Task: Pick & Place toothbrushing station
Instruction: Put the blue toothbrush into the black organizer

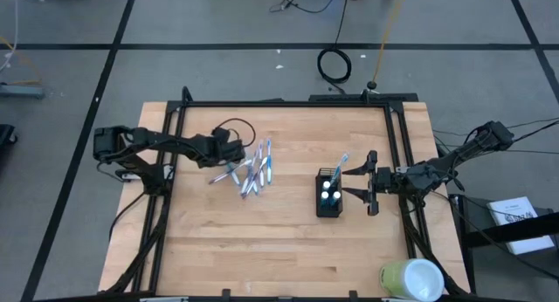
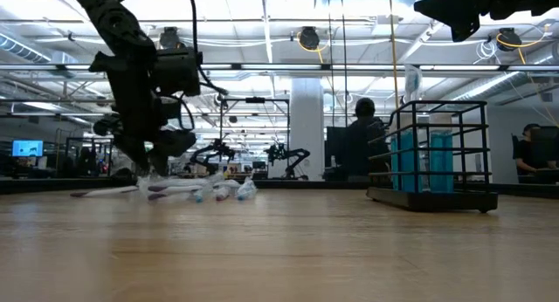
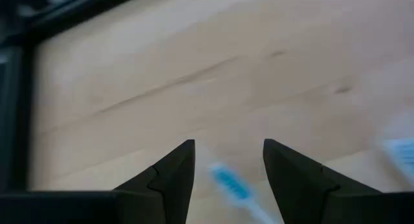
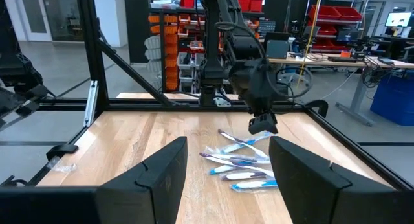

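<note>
Left of centre in the high view, the left hand [image 1: 234,154], part open and empty, hovers at the toothbrushes [image 1: 253,169], needing to close on one for the holder [image 1: 330,195], while the right hand [image 1: 370,182] waits part open.

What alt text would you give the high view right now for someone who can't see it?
Seen from above, the left gripper hangs open at the left edge of a heap of toothbrushes on a wooden table. The right gripper waits open beside a black holder that already has one toothbrush in it.
</note>
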Action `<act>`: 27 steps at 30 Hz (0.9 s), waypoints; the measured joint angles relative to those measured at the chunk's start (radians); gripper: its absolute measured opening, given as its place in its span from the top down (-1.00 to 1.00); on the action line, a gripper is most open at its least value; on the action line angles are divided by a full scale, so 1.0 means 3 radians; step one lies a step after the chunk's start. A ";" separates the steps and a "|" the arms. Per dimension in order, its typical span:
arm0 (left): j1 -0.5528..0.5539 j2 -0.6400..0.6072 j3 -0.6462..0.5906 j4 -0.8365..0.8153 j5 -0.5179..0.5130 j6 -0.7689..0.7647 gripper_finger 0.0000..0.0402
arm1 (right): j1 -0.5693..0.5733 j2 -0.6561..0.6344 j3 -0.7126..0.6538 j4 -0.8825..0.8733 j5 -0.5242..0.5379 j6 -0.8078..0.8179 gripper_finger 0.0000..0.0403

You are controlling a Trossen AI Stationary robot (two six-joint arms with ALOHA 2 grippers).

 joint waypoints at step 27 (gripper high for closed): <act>-0.0118 -0.0085 0.0083 -0.0570 0.0880 -0.0765 0.05 | 0.0000 0.0000 0.0000 -0.0001 -0.0001 -0.0066 -0.04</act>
